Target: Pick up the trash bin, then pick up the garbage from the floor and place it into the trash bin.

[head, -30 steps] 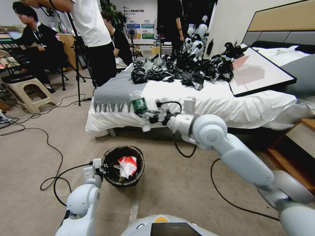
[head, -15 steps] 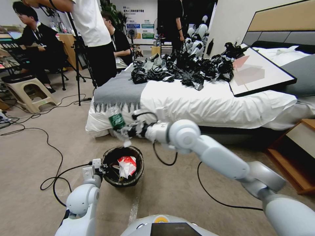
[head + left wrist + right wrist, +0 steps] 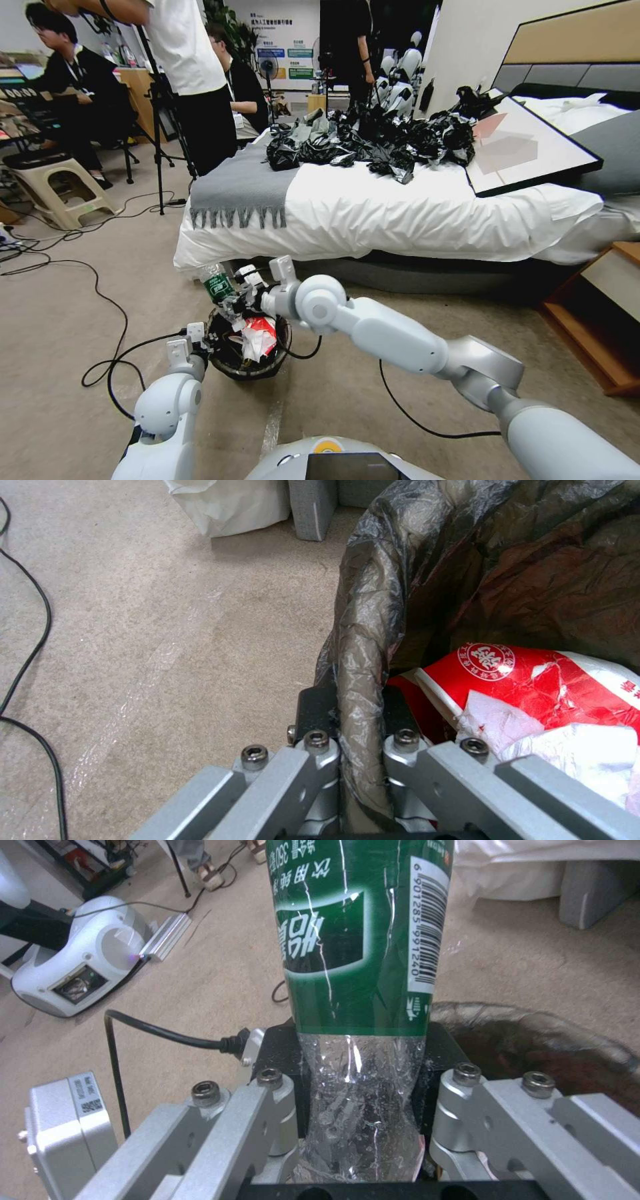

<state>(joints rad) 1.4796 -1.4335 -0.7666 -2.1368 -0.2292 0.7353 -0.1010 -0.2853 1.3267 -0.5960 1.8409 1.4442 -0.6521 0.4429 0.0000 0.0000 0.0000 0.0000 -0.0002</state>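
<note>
Right gripper reaches across, clamped on clear bottle over trash bin. Left gripper pinches bin rim, arm low.

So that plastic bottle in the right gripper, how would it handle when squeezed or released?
The plastic bottle looks empty and crinkled where the right gripper pinches it, so it is probably light and crushes easily. Its round, glossy body could slip or roll if it misses the trash bin.
</note>
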